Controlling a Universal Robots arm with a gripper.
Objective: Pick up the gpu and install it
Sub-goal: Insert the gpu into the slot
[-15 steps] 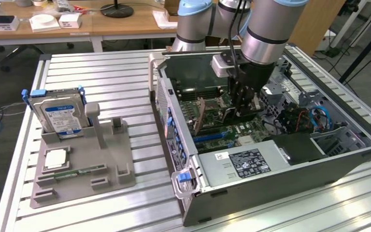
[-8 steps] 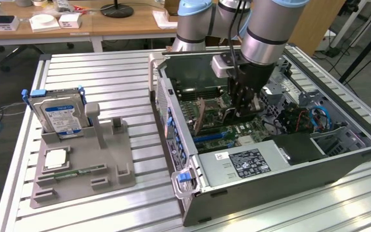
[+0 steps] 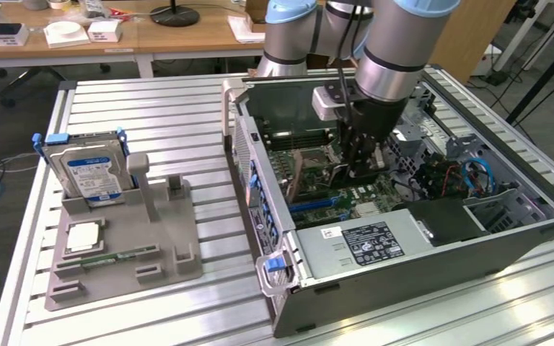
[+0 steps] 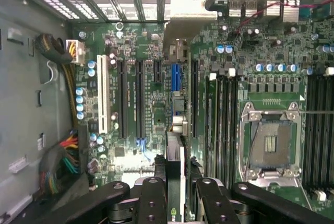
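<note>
Table: a slatted metal bench [image 3: 161,115] carries 2 things, an open computer case [image 3: 421,238] on the exterior view's right and a grey parts holder [image 3: 123,245] on its left.
Case: it lies on its side, its motherboard [image 4: 146,125] facing up, walled in by the power supply [image 3: 363,241] and drive bays.
Holder: a hard drive [image 3: 86,169] stands upright in it and a memory stick [image 3: 118,255] lies flat, both well apart from the arm.
Arm: 1 robot arm [image 3: 392,65] reaches straight down into the case.
Gripper: the gripper [image 4: 180,182] is clamped on the gpu [image 4: 176,130], 1 finger on each face.
Gpu: it hangs edge-down directly below the fingers, above the board; in the wrist view its long axis runs parallel to the expansion slots [image 4: 140,98], the bracket end toward the vented rear wall.
Room: the card sits between a blue slot [image 4: 176,80] and a neighbouring black slot; whether its edge has entered a slot cannot be told.
</note>
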